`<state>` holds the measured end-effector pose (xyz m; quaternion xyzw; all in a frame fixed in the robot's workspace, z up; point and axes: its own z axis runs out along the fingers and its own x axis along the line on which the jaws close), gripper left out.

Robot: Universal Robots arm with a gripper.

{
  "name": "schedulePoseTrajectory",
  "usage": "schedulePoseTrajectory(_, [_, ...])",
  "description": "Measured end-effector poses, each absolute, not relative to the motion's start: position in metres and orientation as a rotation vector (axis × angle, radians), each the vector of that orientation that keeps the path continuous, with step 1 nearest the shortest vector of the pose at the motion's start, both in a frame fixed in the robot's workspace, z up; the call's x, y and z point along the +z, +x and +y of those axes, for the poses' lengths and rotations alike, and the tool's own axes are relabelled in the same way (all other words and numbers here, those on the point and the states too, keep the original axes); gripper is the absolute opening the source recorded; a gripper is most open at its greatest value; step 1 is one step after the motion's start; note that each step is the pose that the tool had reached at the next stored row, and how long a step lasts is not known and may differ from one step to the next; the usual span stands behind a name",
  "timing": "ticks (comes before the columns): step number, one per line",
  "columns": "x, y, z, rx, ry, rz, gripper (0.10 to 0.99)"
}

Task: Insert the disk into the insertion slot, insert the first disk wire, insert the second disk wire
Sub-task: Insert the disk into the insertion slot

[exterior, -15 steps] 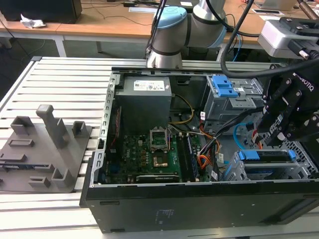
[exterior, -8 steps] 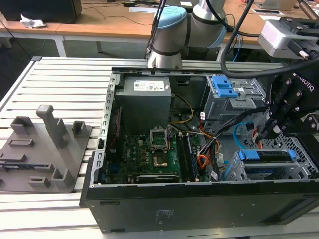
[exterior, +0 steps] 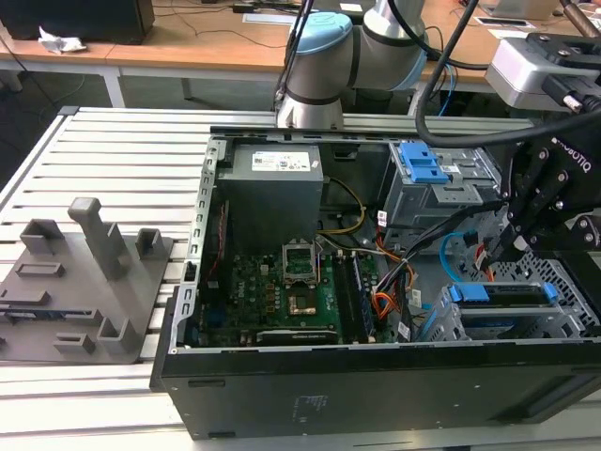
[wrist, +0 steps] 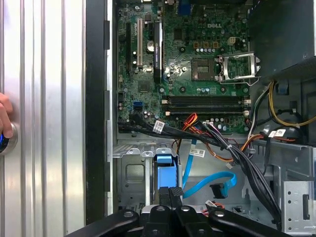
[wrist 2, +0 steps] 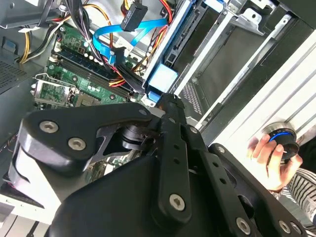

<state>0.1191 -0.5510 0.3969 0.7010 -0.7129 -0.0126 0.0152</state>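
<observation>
The disk point(exterior: 498, 293) sits in the insertion slot point(exterior: 568, 310), cables loose.
Orange first disk wire point(exterior: 380, 303), then light-blue second disk wire point(exterior: 448, 246), lie beside the slot at the case's point(exterior: 376, 385) four o'clock; the closed hand point(exterior: 496, 252) risks snagging one.

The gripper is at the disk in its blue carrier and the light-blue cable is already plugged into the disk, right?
No. The gripper is at the disk in its blue carrier, but the light-blue cable is unplugged: the first wrist view shows its plug lying loose beside the disk.
</observation>
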Motion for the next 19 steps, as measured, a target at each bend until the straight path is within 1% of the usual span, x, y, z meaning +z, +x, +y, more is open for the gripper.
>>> schedulePoseTrajectory(4, [0.392,0.125,-0.551,-0.041,2.18,-2.217,0.106])
schedulePoseTrajectory(14, [0.368,0.131,-0.553,-0.042,2.18,-2.217,0.106])
schedulePoseTrajectory(19, [0.366,0.135,-0.553,-0.042,2.18,-2.217,0.106])
